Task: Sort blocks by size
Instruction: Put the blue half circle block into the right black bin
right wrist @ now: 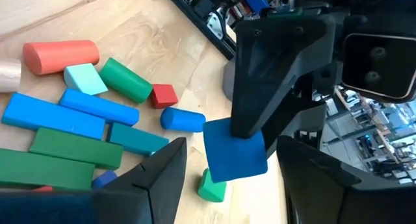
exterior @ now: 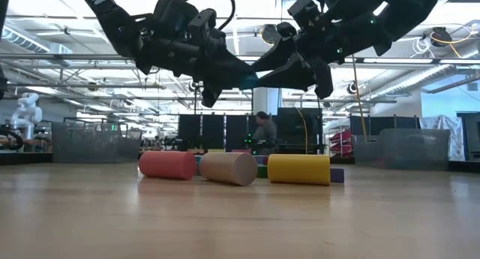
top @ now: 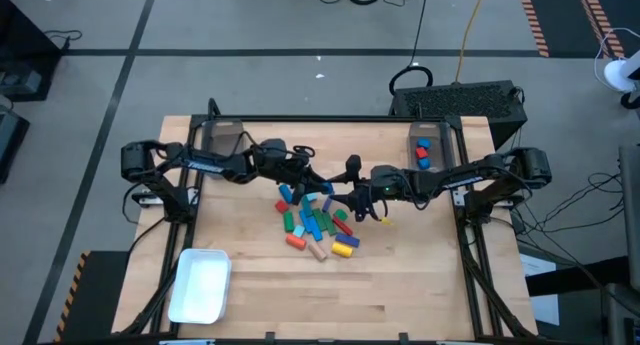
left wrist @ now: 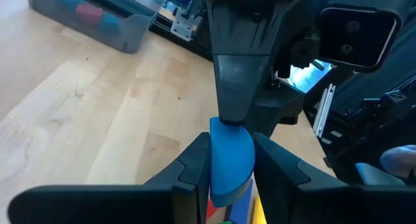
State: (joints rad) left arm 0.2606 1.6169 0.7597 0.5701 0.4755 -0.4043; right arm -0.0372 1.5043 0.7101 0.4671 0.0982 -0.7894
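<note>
A blue block hangs in the air above the pile of blocks, with my left gripper shut on it. My right gripper faces it from the table's right side and is open. Its two fingers stand on either side of the same blue block, with a gap on each side. Both grippers meet over the table's middle. The pile lies loose on the wood: bars, cubes and cylinders in red, blue, green, tan and yellow. My left gripper pinches the blue block by its two flat sides between its two fingers. The fingers come almost level from the table's left, slanting a little down. The block stands out beyond the fingertips, lifted clear of the pile.
A clear bin at the far right holds blue and red blocks. Another clear bin stands at the far left. A white tray sits at the near left. Red, tan and yellow cylinders lie at the pile's near edge.
</note>
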